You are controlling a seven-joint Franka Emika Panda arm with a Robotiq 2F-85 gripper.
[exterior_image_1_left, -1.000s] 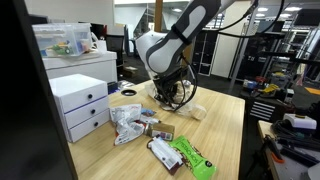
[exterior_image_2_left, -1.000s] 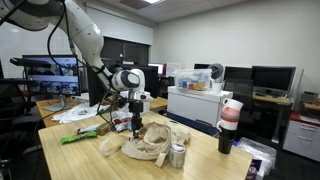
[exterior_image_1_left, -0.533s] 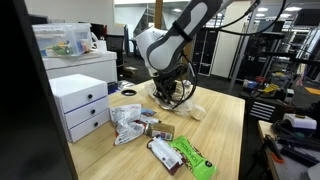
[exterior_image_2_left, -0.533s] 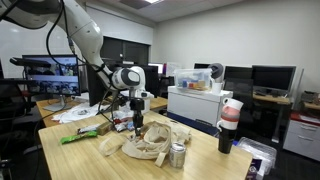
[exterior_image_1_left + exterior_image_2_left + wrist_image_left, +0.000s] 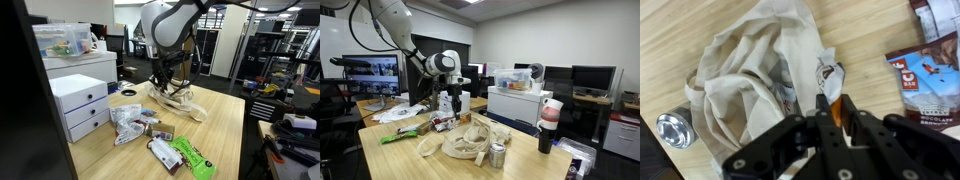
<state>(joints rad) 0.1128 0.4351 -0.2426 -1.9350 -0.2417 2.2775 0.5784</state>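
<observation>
one pincer [image 5: 833, 104], nearly closed, pinches a small white and brown snack wrapper [image 5: 745, 70] over the table [image 5: 868, 24]

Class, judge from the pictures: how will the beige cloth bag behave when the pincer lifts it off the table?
Probably floppy: the beige cloth bag lies in deep folds. Likely light: its cloth looks thin. Unlikely to roll, being soft and shapeless.
</observation>
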